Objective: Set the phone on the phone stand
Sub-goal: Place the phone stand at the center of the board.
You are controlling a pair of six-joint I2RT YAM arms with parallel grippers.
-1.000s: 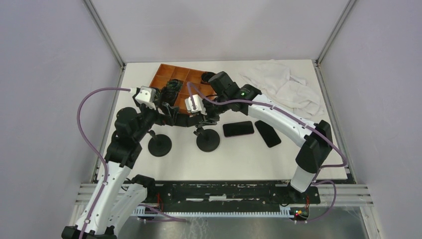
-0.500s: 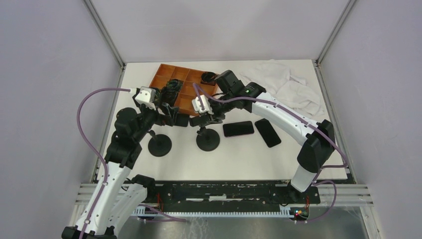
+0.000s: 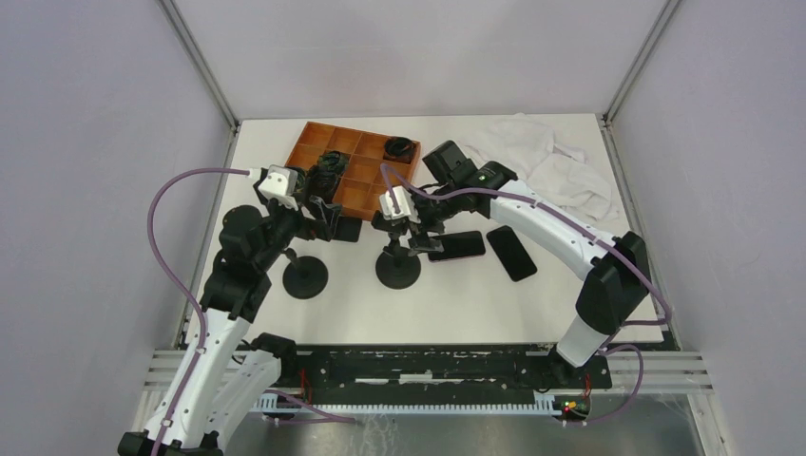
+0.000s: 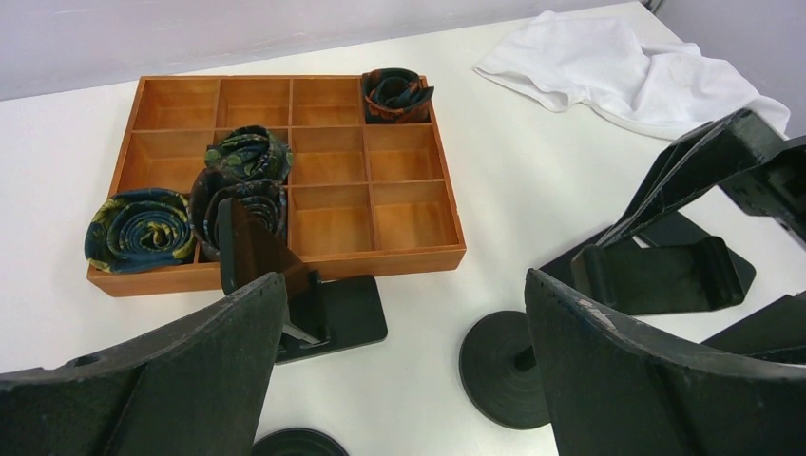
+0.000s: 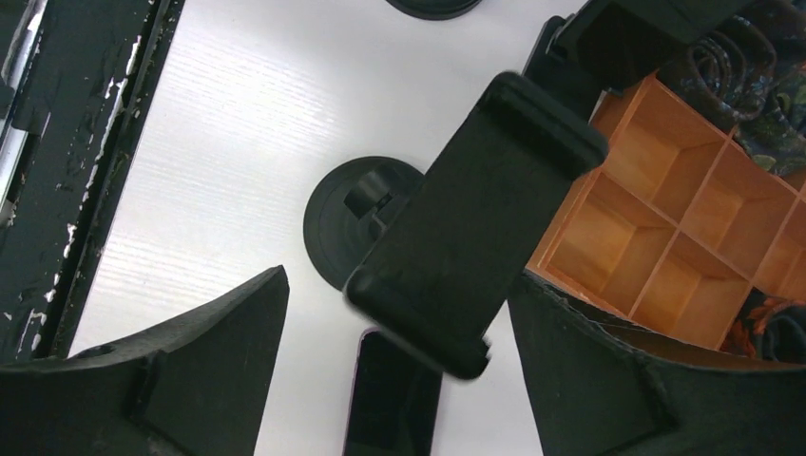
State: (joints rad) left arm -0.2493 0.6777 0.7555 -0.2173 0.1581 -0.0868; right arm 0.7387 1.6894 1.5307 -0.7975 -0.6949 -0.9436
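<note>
Hovering above the centre phone stand with the right gripper, jaws spread wide, nothing gripped. Lying flat on the table, just right of that stand's base: the phone, not on the cradle. Just beside it, also flat: a second phone. Holding the left gripper wide open and empty above the left stand, near the wooden compartment tray.

right gripper hovers above the phone stand, with a phone flat just beside.
</note>
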